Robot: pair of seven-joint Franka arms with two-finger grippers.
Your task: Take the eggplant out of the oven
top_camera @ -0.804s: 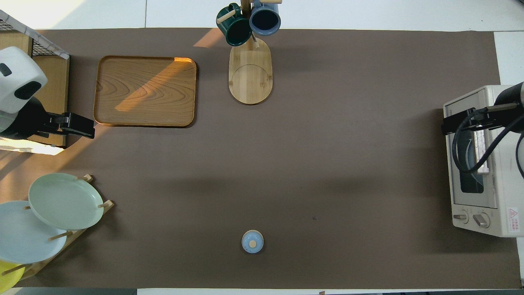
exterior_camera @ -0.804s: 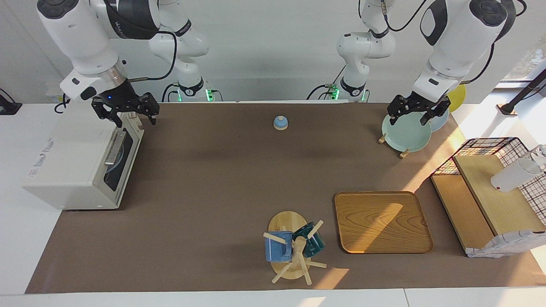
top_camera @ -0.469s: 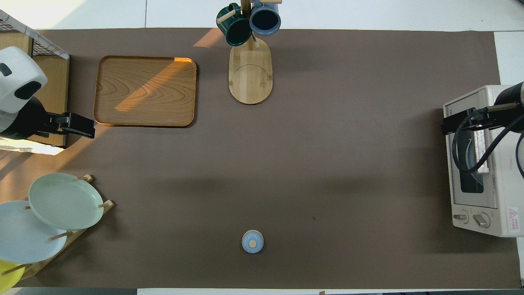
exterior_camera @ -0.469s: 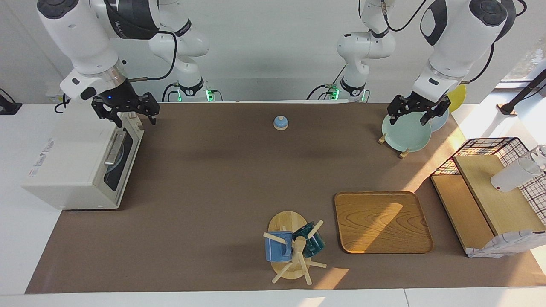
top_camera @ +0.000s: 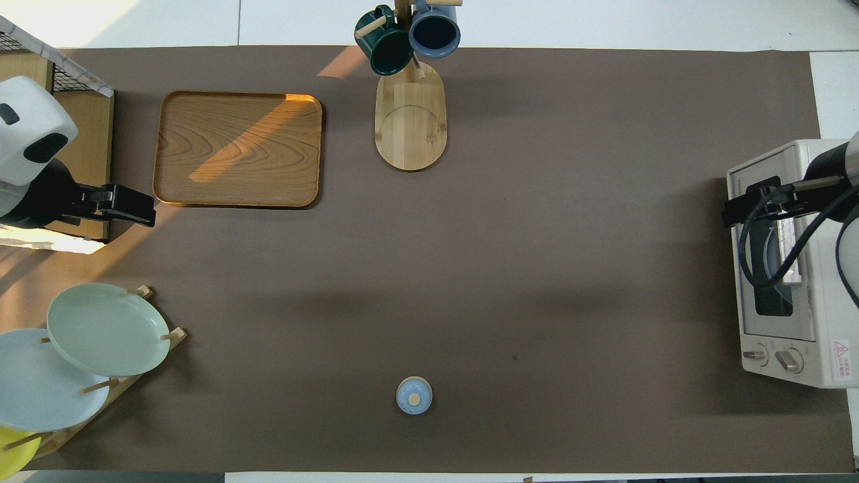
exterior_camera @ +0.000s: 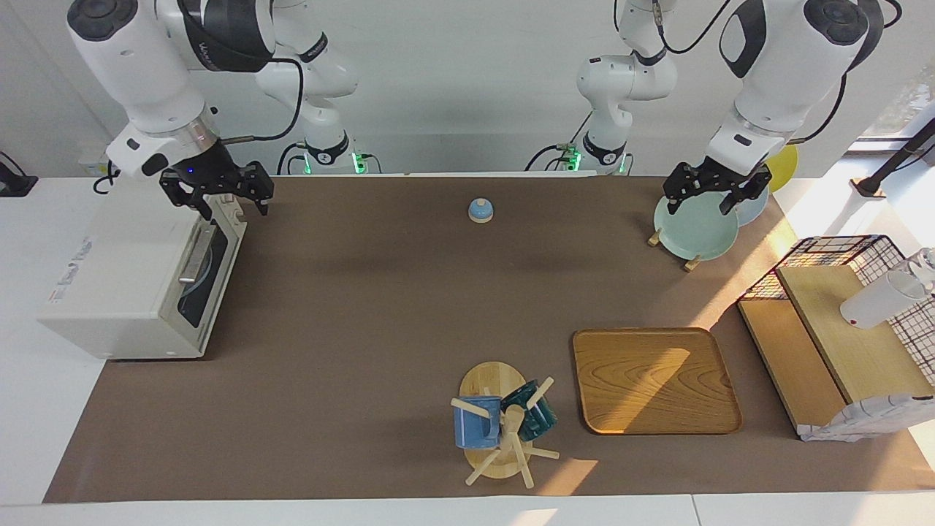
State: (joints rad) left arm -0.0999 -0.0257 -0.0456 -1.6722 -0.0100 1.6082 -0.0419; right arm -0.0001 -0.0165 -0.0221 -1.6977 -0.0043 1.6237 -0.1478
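Eggplant not visible; oven door closed, right gripper spread empty, hanging just over its top edge, handle ungrasped; left gripper spread empty, waiting above plates.

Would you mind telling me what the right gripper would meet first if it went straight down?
Probably the oven, near its door's top edge: the open right gripper hangs just above it. Depth is uncertain.
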